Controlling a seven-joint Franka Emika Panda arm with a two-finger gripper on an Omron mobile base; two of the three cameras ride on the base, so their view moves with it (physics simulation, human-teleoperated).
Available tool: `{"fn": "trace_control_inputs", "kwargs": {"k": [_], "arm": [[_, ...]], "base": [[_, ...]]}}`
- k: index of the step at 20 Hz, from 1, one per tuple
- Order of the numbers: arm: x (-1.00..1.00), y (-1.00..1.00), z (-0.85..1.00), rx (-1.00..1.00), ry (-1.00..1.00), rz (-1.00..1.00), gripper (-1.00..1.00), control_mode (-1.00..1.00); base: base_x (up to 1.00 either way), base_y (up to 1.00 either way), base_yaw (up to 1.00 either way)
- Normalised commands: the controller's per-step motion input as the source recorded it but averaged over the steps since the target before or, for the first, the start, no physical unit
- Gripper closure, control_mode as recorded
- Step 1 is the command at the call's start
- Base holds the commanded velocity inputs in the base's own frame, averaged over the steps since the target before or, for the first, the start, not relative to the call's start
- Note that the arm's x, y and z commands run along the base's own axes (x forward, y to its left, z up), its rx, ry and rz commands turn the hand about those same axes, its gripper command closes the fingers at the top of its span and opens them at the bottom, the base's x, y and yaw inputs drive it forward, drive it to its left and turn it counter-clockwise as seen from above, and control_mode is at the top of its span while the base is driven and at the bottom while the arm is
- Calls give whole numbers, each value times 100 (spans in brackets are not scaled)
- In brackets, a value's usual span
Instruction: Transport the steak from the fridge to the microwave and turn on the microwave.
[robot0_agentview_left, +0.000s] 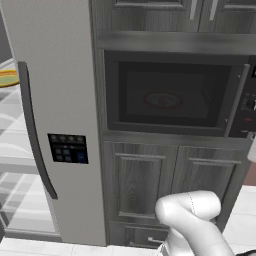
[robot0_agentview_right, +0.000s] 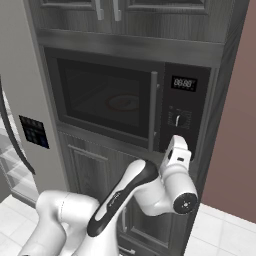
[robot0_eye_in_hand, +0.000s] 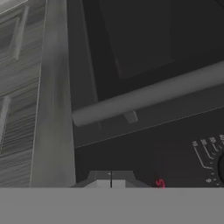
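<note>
From the left base view, the fridge stands with its grey door and long dark handle toward me, a small black button panel on its face. Clear glass shelves show past the door's left edge, and part of a round yellow-orange plate sits on an upper one. Right of the fridge, the microwave is set into dark wood-panelled cabinets; its door is closed, and a red-rimmed plate with something on it shows dimly through the glass.

From the right base view, my arm bends up in front of the lower cabinets, and my hand sits just below the microwave's control panel, close to the bottom of the grey bar handle. I cannot make out the steak here or elsewhere.

Along the hand view, the bar handle runs slantwise across the dark door, and dial markings lie at the right. My pincer shows its two tips pressed together, pinching nothing.
</note>
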Motion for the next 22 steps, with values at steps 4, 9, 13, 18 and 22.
{"fn": "trace_control_inputs", "kwargs": {"k": [4, 9, 13, 18, 22], "arm": [[15, 0, -11, 0, 0, 0, 100, -100], [17, -4, -9, 0, 0, 0, 100, -100], [13, -15, -7, 0, 0, 0, 100, -100], [13, -19, -10, 0, 0, 0, 100, -100], [16, -10, -9, 0, 0, 0, 100, -100]], "base": [[0, 0, 0], [0, 0, 0], [0, 0, 0], [0, 0, 0], [0, 0, 0]]}}
